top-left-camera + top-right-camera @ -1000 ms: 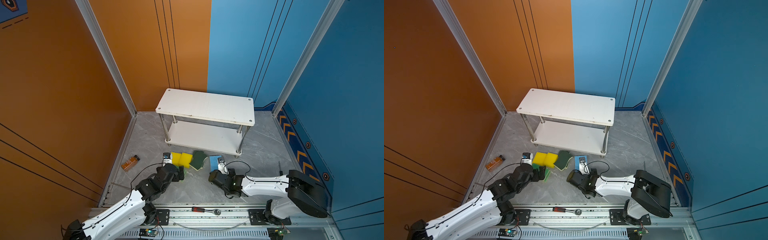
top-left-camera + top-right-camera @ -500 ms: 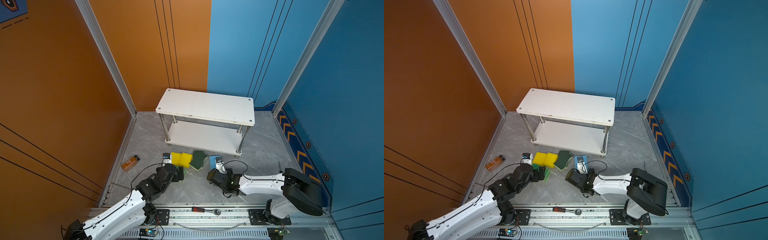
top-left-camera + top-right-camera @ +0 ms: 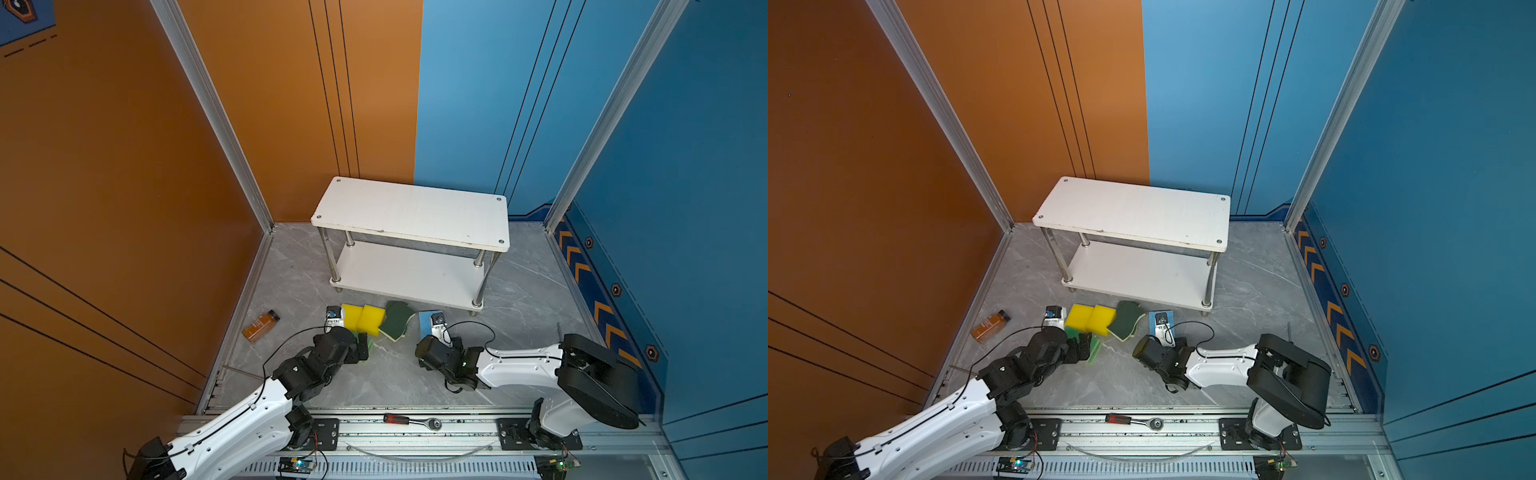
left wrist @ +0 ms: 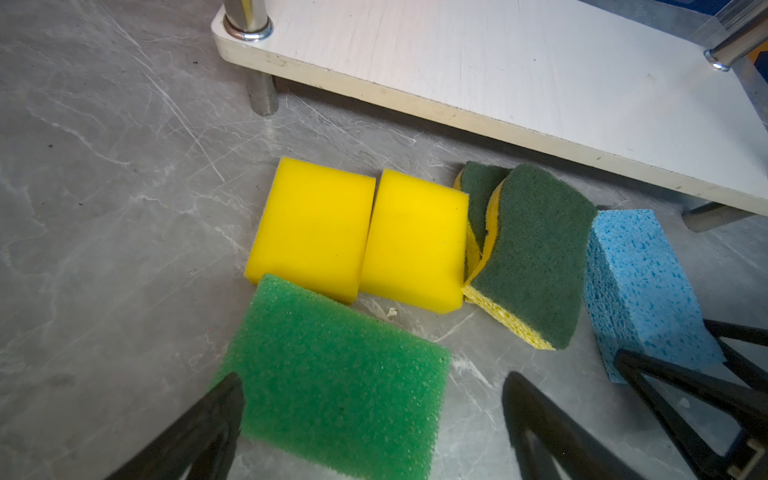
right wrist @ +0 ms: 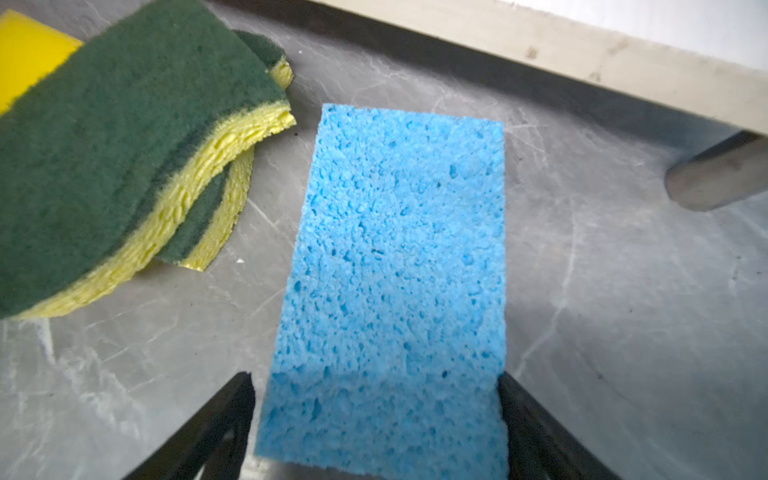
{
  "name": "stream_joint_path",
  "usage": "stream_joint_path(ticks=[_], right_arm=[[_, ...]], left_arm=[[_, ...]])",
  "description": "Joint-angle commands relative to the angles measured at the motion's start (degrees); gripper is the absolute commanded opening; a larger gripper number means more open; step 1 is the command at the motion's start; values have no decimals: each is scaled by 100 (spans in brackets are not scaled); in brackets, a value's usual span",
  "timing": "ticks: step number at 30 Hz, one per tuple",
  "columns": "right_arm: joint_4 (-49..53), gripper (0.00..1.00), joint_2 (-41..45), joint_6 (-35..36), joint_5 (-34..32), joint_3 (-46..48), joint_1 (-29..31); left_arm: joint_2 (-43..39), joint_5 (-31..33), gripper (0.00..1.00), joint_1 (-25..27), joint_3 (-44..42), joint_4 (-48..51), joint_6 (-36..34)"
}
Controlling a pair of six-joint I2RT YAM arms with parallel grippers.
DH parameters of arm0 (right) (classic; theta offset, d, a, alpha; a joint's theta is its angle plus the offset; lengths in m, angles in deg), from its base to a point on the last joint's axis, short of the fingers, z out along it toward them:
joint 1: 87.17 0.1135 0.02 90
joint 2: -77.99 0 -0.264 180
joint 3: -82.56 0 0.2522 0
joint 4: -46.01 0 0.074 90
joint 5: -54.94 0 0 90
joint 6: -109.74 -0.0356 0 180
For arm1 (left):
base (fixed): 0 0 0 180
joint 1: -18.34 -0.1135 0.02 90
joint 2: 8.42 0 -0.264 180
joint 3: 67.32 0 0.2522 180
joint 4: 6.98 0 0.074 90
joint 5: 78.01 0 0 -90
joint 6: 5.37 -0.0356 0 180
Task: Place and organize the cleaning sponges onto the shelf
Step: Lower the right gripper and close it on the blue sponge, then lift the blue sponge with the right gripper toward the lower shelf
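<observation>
The blue sponge (image 5: 395, 270), a pitted, porous rectangle, lies flat on the marbled floor (image 5: 623, 291) just before the shelf (image 5: 540, 37), with its long axis pointing at the lower board's edge. The right gripper (image 5: 374, 382) straddles its near end with jaws spread, one finger at its side and the other just clear. The left gripper (image 4: 374, 382) gapes wide over the coarse light-green sponge (image 4: 336, 374), which lies flat and skewed.

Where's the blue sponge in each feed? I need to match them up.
Top view: blue sponge on the floor by the shelf's front right post.
Top view: blue sponge, same spot.
Left wrist: blue sponge beside the dark green sponges.
Right wrist: blue sponge between the fingers of the right gripper.
Shared landmark: the dark green sponges.
</observation>
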Motion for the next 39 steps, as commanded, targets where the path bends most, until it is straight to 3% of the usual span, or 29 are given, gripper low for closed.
stream_joint_path(ticks=[1, 13, 39], right_arm=[[-31, 84, -104, 70, 104, 19, -25], [77, 68, 61, 52, 95, 5, -28], [1323, 59, 1037, 175, 820, -461, -157]], left_arm=[[15, -82, 98, -77, -73, -9, 54], [32, -125, 97, -95, -62, -9, 49], [91, -281, 98, -214, 68, -27, -119]])
